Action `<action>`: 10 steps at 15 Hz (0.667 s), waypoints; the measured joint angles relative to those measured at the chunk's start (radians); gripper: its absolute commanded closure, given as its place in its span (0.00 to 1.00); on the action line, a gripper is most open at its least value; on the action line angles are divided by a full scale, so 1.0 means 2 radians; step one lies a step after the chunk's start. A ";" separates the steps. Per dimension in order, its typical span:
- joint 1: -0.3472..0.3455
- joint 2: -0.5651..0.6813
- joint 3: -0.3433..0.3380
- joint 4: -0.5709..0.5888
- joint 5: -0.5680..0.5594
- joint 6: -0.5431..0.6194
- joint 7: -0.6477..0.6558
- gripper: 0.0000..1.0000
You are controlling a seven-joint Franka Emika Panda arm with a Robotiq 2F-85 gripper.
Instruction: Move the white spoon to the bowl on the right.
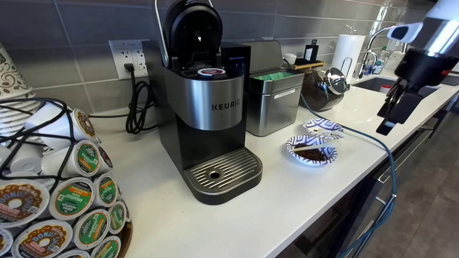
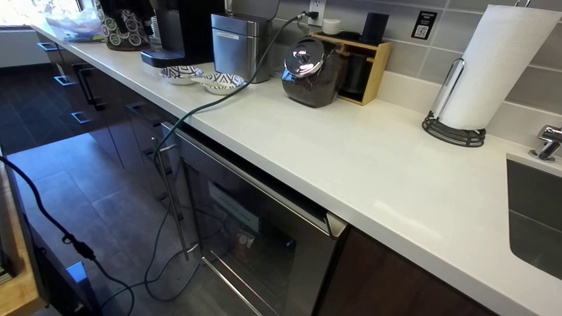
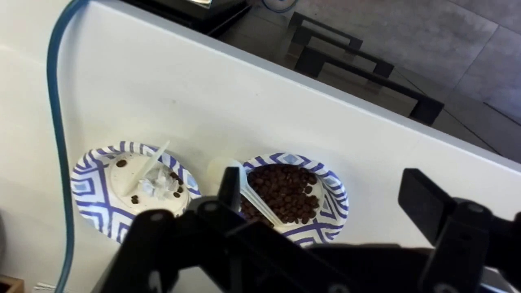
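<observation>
White spoon across the bean-filled bowl

The spoon — translucent — has its handle inside the bean-filled bowl, its head beyond the rim. The second bowl, also blue-and-white, stands upright just beside the bean-filled bowl, sparsely filled.

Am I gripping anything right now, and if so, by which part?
Nothing is held: in the wrist view the gripper stands open, and the white spoon lies partly in the patterned bowl of coffee beans.

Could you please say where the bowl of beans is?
In the wrist view, the bowl of beans sits just below centre, right of the other bowl, with the white spoon partly over it.
</observation>
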 measured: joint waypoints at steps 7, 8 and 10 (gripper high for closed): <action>-0.005 0.105 -0.001 0.065 -0.078 0.012 -0.042 0.00; -0.005 0.105 -0.001 0.067 -0.078 0.012 -0.043 0.00; -0.005 0.106 0.000 0.068 -0.078 0.014 -0.046 0.00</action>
